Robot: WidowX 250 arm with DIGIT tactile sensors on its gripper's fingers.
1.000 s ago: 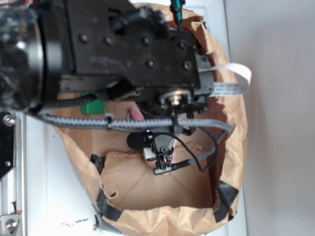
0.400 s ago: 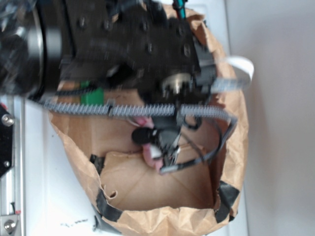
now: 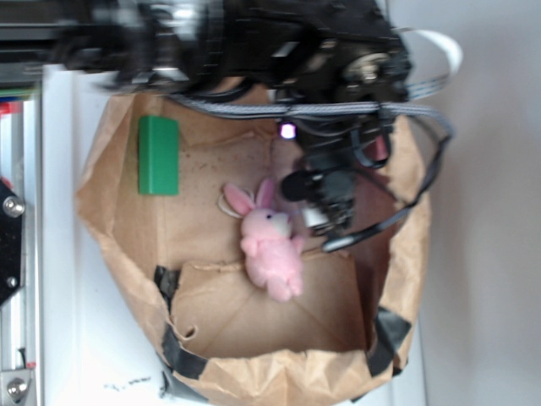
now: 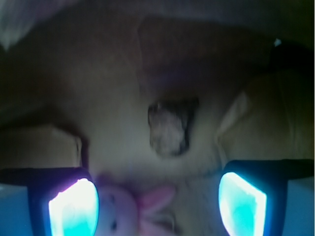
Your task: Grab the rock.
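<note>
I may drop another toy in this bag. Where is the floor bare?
Bare: the paper flap below the pink bunny, and the stretch between the bunny and the green block. Crowded: the right side, under the end effector and its cables.

Rough mottled rock (image 4: 170,127), fuzzy plush bunny (image 3: 272,244), crumpled brown paper bag (image 3: 254,372)

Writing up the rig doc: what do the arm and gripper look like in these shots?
Black, boxy arm with visible screw heads. A grey braided cable and a flat white ribbon cable run along it. Thin black wires loop beneath. The gripper has two dark fingers whose pads glow cyan in the wrist view.
</note>
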